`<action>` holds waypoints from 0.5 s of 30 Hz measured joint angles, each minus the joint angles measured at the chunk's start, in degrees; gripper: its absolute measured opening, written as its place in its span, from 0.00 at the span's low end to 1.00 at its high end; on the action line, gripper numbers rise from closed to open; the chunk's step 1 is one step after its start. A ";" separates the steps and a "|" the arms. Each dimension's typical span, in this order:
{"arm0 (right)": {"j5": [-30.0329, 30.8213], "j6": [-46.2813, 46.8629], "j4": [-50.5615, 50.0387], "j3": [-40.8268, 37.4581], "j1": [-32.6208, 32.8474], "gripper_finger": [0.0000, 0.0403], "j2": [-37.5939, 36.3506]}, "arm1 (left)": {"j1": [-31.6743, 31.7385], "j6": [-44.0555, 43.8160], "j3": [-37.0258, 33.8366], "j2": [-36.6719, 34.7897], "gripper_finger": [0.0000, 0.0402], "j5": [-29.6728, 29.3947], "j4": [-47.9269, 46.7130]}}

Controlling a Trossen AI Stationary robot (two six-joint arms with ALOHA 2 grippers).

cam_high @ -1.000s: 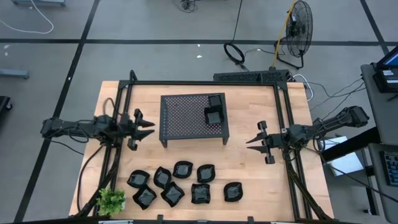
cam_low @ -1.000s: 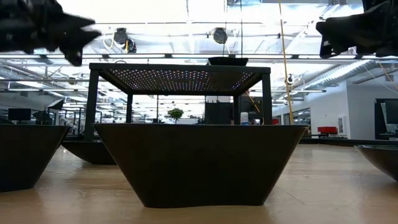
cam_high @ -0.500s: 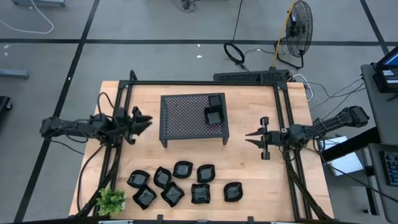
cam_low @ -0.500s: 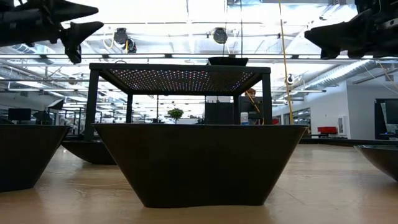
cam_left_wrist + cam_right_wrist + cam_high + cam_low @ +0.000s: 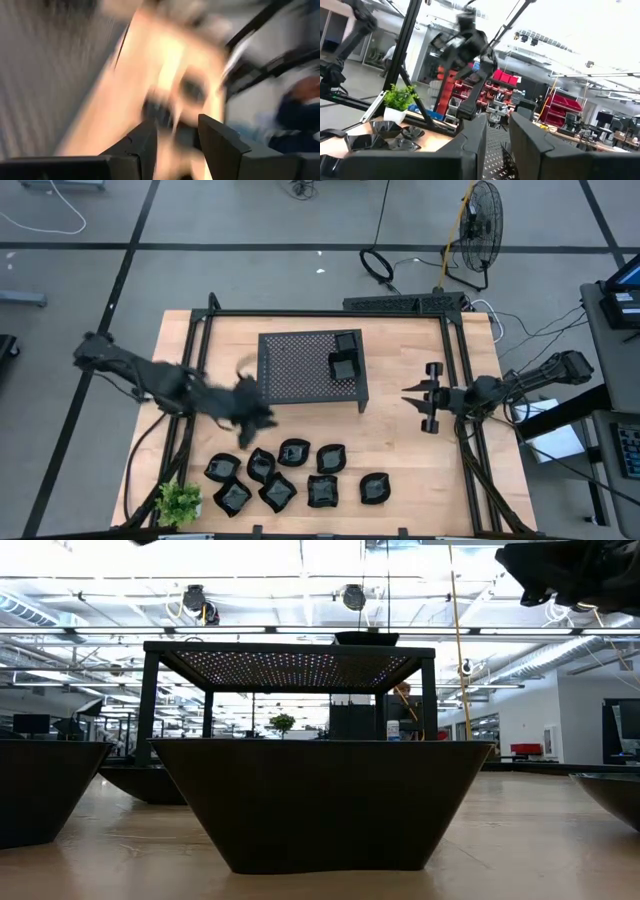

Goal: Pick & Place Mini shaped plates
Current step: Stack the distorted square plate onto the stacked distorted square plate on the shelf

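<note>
A small green potted plant (image 5: 179, 502) stands at the table's near left corner. Above it the left gripper (image 5: 250, 416) hangs over the pale wooden table (image 5: 400, 450), fingers parted with nothing between them. The small glossy black plates (image 5: 290, 475) lie clustered just below those jaws. Beside the jaws stands the large black perforated metal rack (image 5: 300, 365), with two black plates (image 5: 345, 358) on its right end. Farther right, the right gripper (image 5: 412, 392) hovers, jaws narrowly apart and empty, pointing at the rack.

Bright overhead ceiling glare, left wrist view heavily motion-blurred, soft shadows
</note>
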 joint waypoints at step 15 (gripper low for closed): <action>-0.22 5.94 -0.27 -0.04 0.00 0.19 0.02 | -17.80 -66.54 10.66 31.49 0.45 25.02 -36.60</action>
